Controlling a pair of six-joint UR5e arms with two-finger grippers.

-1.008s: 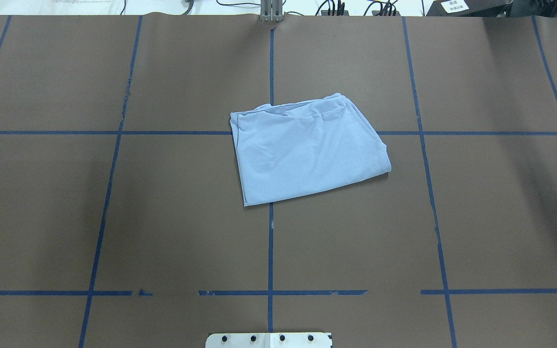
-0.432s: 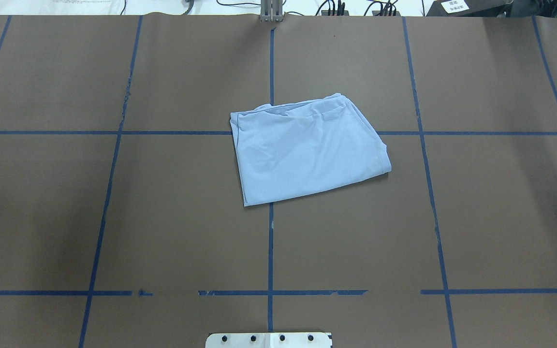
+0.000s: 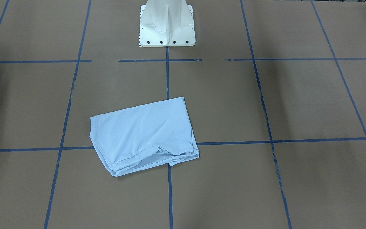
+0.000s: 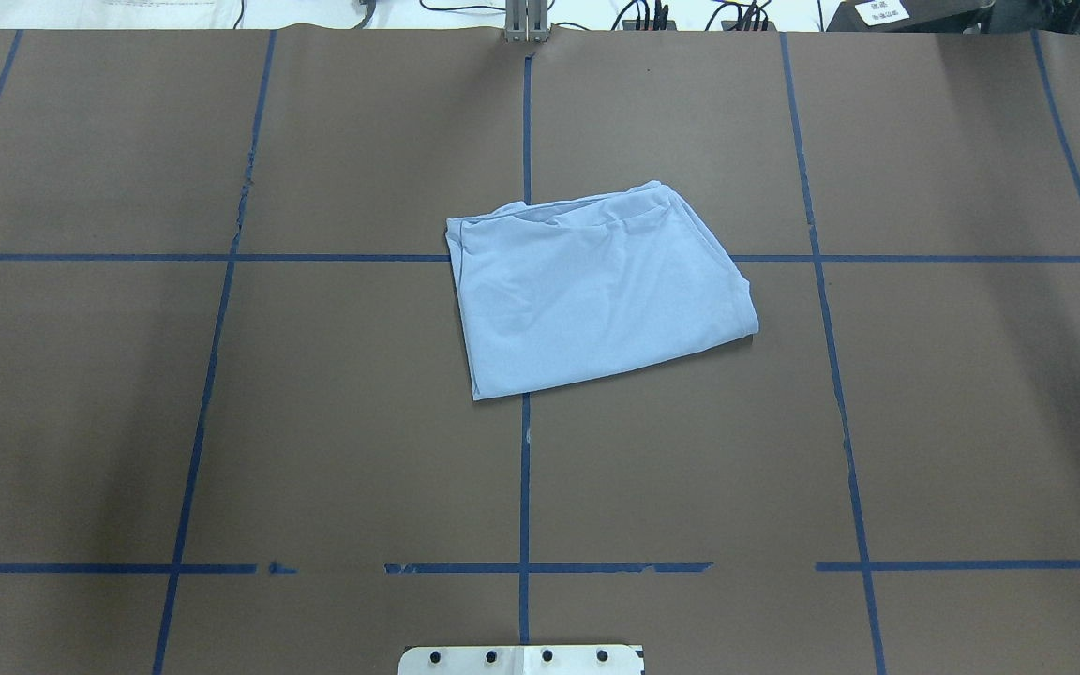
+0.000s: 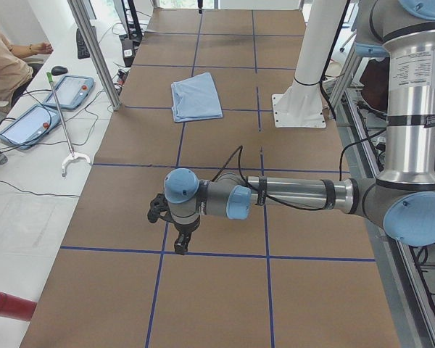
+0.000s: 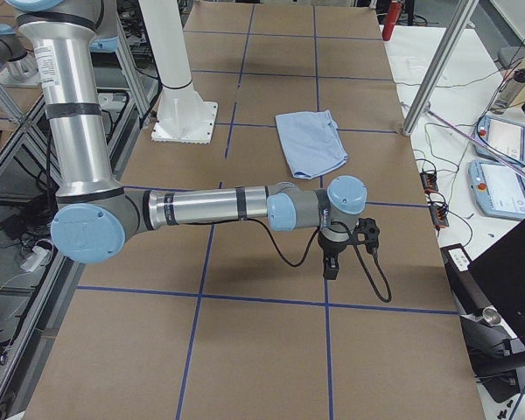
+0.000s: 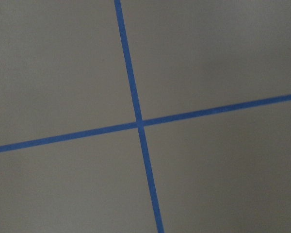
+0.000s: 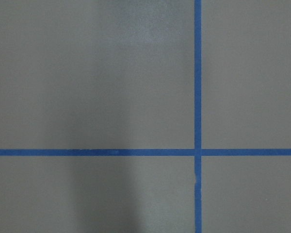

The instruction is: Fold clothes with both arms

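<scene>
left gripper (image 5: 180,245), right gripper (image 6: 330,265): side views only, above worktop (image 4: 315,422) ends, open or closed cannot tell | T-shirt (image 4: 596,300) folded mid-worktop, well apart from both | label (image 4: 880,11) beyond far edge, writing unreadable

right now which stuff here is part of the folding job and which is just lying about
Job:
T-shirt, lying folded mid-table
left arm
right arm

Lying about:
pedestal
pendants on the side bench
grabber stick
red tube
tape grid
</scene>
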